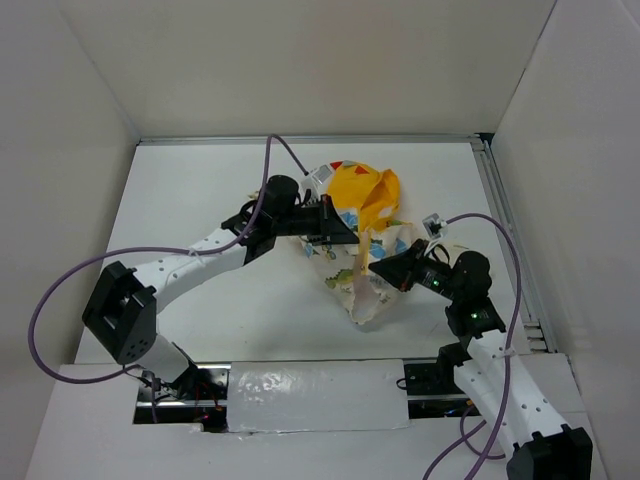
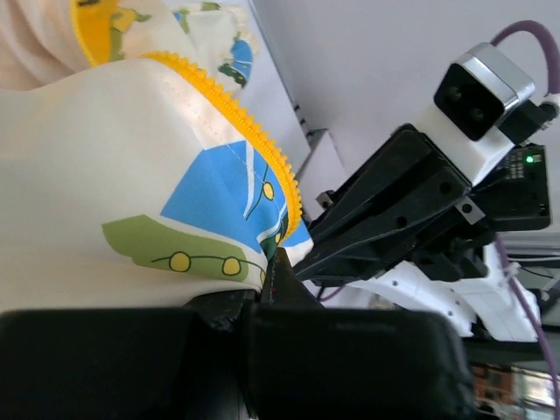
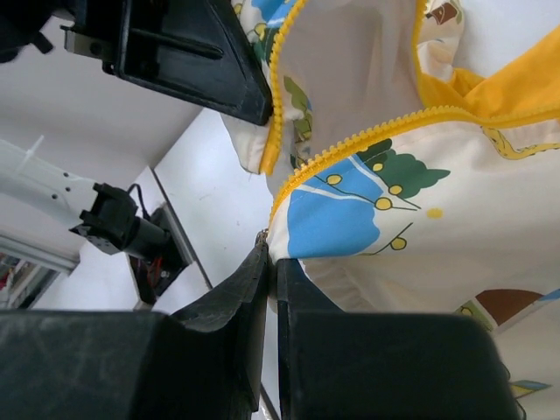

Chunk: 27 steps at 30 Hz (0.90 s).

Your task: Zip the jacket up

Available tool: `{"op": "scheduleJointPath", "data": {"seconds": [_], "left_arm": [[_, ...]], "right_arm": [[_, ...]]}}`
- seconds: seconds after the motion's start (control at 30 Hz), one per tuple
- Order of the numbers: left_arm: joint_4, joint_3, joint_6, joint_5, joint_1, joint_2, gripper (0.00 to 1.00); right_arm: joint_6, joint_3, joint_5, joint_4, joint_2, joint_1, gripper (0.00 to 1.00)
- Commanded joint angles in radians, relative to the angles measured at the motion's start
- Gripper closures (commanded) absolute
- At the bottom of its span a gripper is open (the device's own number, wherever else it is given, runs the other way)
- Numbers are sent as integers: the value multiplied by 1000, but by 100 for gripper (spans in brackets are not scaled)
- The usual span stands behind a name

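The jacket (image 1: 368, 232) is bunched at the middle of the table, cream with blue and green prints, its yellow hood at the back. My left gripper (image 1: 345, 238) is shut on the jacket's front edge by the yellow zipper teeth (image 2: 229, 101); in the left wrist view the cloth (image 2: 114, 175) runs into my closed fingers (image 2: 282, 276). My right gripper (image 1: 377, 268) is shut on the other front edge at its bottom corner (image 3: 282, 229), where the yellow zipper (image 3: 350, 144) ends at the fingertips. The two zipper halves lie apart. The slider is not visible.
White walls enclose the table (image 1: 200, 190) on three sides. A metal rail (image 1: 505, 230) runs along the right edge. Purple cables (image 1: 60, 300) loop off both arms. A white taped strip (image 1: 310, 395) lies at the near edge between the arm bases.
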Motion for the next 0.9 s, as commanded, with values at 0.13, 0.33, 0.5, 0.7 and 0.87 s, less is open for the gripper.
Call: {"op": "scheduleJointPath", "data": {"seconds": [0.13, 0.33, 0.5, 0.7, 0.87], "left_arm": [[189, -9, -89, 140, -7, 47, 100], [182, -38, -99, 159, -23, 19, 100], [153, -88, -86, 88, -45, -79, 100], [113, -78, -40, 50, -82, -121, 100], [108, -70, -1, 62, -97, -131, 100]], "right_arm": [[144, -26, -6, 323, 4, 0, 100], [148, -12, 204, 251, 2, 15, 100], [67, 11, 330, 149, 5, 54, 100], [104, -43, 344, 322, -2, 86, 100], [110, -61, 388, 408, -45, 89, 100]]}}
